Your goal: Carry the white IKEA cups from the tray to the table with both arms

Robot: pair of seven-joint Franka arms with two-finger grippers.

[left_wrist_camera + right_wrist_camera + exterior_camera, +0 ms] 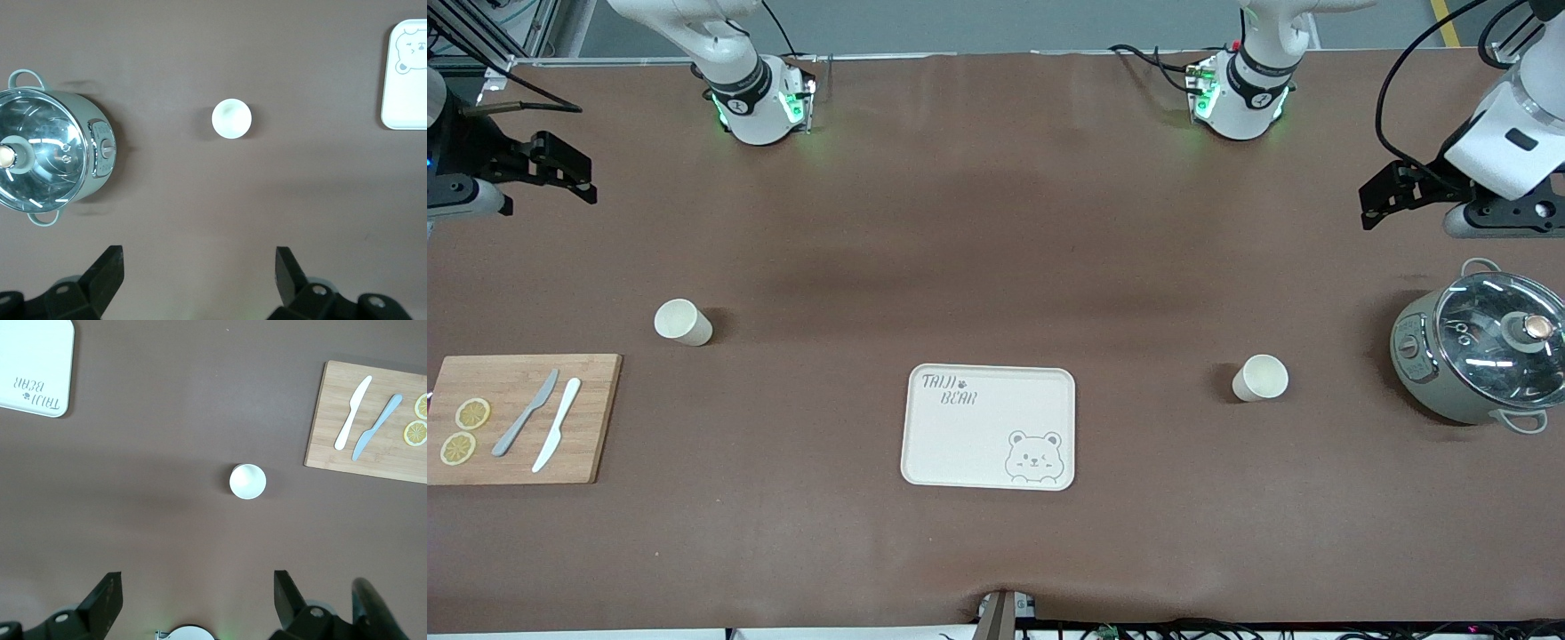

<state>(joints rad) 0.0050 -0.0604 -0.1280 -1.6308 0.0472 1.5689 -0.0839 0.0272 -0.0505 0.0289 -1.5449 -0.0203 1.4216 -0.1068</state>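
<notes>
Two white cups stand upright on the brown table. One cup [683, 322] is toward the right arm's end and shows in the right wrist view [247, 481]. The other cup [1260, 378] is toward the left arm's end and shows in the left wrist view [231, 119]. My right gripper [569, 173] is open and empty, up in the air at its end of the table, apart from its cup; it also shows in its wrist view [198, 580]. My left gripper [1378, 197] is open and empty, raised at the other end, near the pot; it also shows in its wrist view [200, 257].
A cream bear tray [978, 436] lies bare in the middle, nearer to the front camera than both cups. A wooden board [591, 418] with two knives and lemon slices lies at the right arm's end. A grey pot with a glass lid [1480, 356] stands at the left arm's end.
</notes>
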